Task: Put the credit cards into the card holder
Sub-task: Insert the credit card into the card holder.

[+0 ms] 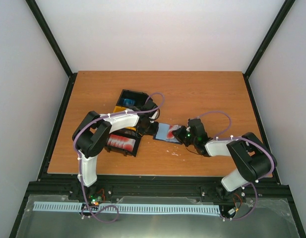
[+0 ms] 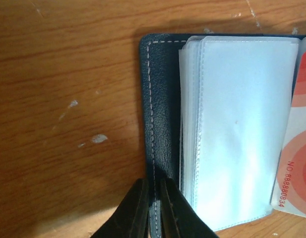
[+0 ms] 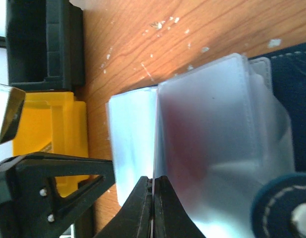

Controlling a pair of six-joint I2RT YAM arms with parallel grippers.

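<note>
The left arm [image 1: 93, 139] is rising from its base at the near left, bending sharply at the elbow and stretching its white forearm rightward toward the table's middle. The left gripper [image 2: 153, 186] is pointing down, its dark fingers nearly together and pinching the dark cover edge of the card holder [image 2: 160, 99]. The right arm [image 1: 247, 158] is folding at a high elbow and reaching leftward, its wrist lying low. The right gripper [image 3: 153, 181] is facing the left one from just beside it, its fingers pressed tight on a red-and-white card.
</note>
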